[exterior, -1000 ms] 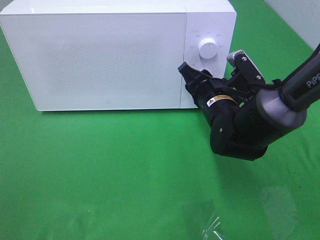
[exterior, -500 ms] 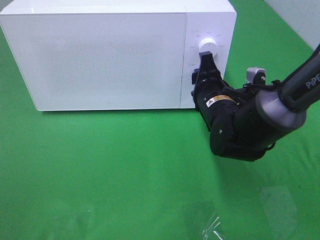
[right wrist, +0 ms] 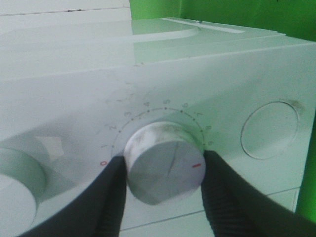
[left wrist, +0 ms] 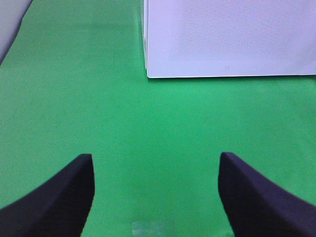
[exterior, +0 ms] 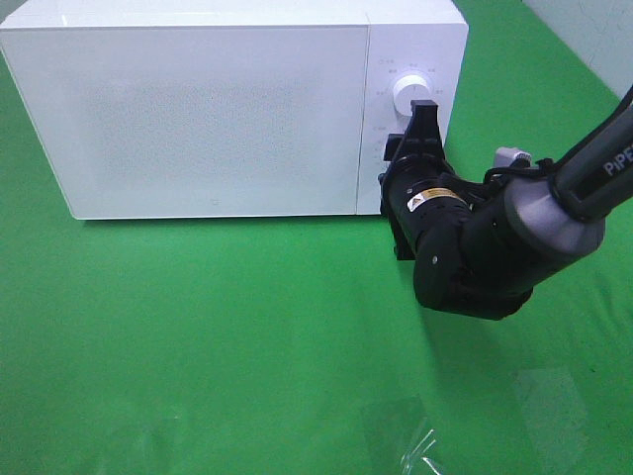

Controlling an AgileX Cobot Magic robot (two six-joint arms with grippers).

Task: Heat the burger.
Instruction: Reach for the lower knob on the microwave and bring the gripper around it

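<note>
The right hand (right wrist: 164,160) pinches the microwave's (exterior: 435,49) timer dial (right wrist: 165,170) to set heating time; the burger is out of sight, presumably behind the closed door (exterior: 213,119) beside the hand.

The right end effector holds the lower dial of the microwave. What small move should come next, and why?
Probably open the right end effector and draw it straight back off the dial. Its fingers pinch the dial, whose red mark stands far round the numbered scale from 0, so the time seems set.
</note>
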